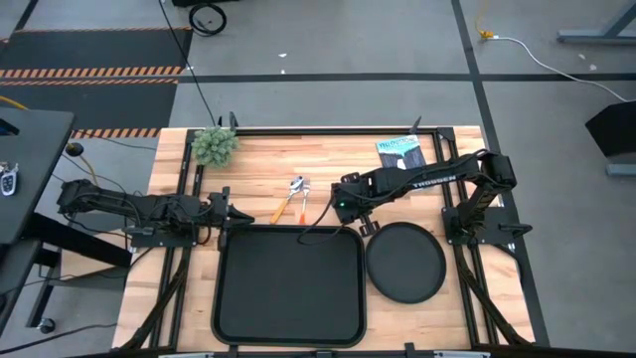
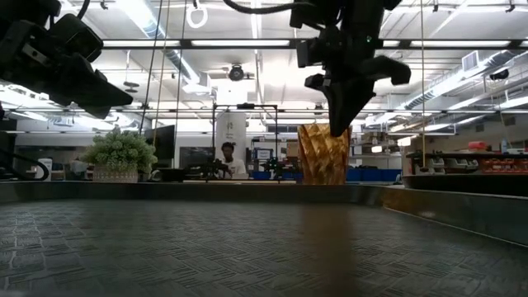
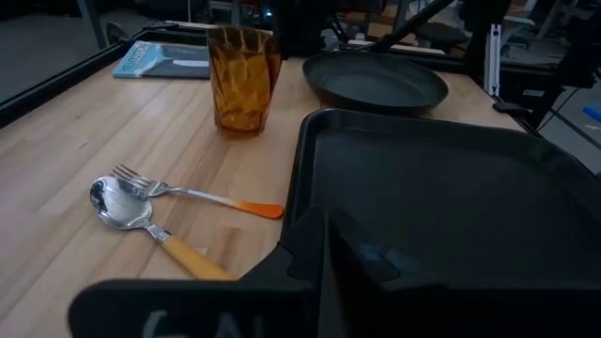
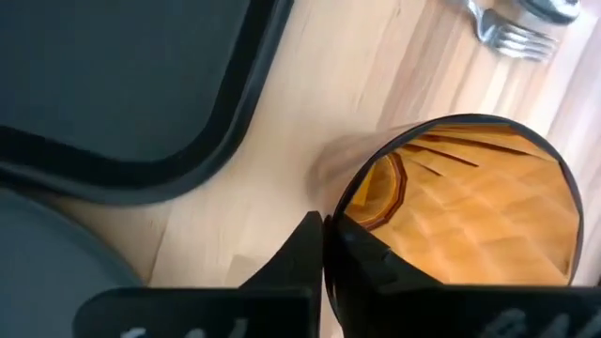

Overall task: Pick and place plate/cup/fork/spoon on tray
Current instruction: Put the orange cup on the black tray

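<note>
The amber ribbed cup [image 3: 244,80] stands upright on the wooden table beyond the tray's far right corner, to the right of the cutlery; it also shows in the right wrist view [image 4: 470,207] and the low view [image 2: 322,157]. My right gripper [image 4: 322,225] is shut and points down just over the cup's rim [image 4: 349,202]; from above [image 1: 343,207] it hides the cup. The fork [image 3: 178,191] and spoon [image 3: 122,202] lie side by side on the table beyond the tray's far edge. The black tray [image 1: 288,288] lies near the front edge, with the round plate [image 1: 405,261] on the table to its right. My left gripper [image 1: 227,214] is shut at the tray's far left corner. My right gripper's shut fingertips stand at the cup's rim [image 4: 349,202], coming from above and pointing down. I cannot tell whether they touch it. The cup stands upright with its base on the table.
A small potted plant [image 1: 214,146] stands at the far left of the table and a blue booklet [image 1: 400,151] lies at the far right. Black frame rails run along the table's sides. A person [image 2: 227,153] shows in the room beyond.
</note>
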{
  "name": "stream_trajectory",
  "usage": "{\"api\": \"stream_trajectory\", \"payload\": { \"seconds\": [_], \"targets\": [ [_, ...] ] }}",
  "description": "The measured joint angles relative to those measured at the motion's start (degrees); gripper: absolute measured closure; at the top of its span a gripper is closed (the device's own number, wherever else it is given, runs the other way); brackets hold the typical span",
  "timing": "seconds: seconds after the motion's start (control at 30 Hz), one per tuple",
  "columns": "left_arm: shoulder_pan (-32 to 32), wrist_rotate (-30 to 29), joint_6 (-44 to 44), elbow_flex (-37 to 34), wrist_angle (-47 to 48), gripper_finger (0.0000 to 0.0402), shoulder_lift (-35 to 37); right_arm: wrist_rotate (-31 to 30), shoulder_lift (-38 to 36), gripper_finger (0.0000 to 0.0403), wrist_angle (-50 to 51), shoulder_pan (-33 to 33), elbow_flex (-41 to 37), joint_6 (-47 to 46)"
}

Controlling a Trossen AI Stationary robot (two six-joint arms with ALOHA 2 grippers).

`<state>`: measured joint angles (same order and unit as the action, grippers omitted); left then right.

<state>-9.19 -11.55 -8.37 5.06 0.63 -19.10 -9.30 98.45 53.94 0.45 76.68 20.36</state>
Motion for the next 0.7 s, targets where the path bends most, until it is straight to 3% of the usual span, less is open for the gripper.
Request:
{"api": "stream_trajectory", "payload": {
  "seconds": [0.2,0.3,0.4,0.7],
  "targets": [
    [0.0,0.0,0.0,0.0,0.0,0.0374,0.0,0.1,0.0,0.0392,6.4,2.6,7.5,-3.4],
    [0.0,0.0,0.0,0.0,0.0,0.0374,0.0,3.6,-0.1,0.0391,8.0,5.0,10.1,-5.6],
    [0.0,0.0,0.0,0.0,0.0,0.0374,0.0,7.4,-0.1,0.0391,7.9,8.5,10.5,-6.7],
    [0.0,0.0,0.0,0.0,0.0,0.0374,0.0,7.6,-0.1,0.039,4.9,16.3,7.9,-10.7]
  ]
}}
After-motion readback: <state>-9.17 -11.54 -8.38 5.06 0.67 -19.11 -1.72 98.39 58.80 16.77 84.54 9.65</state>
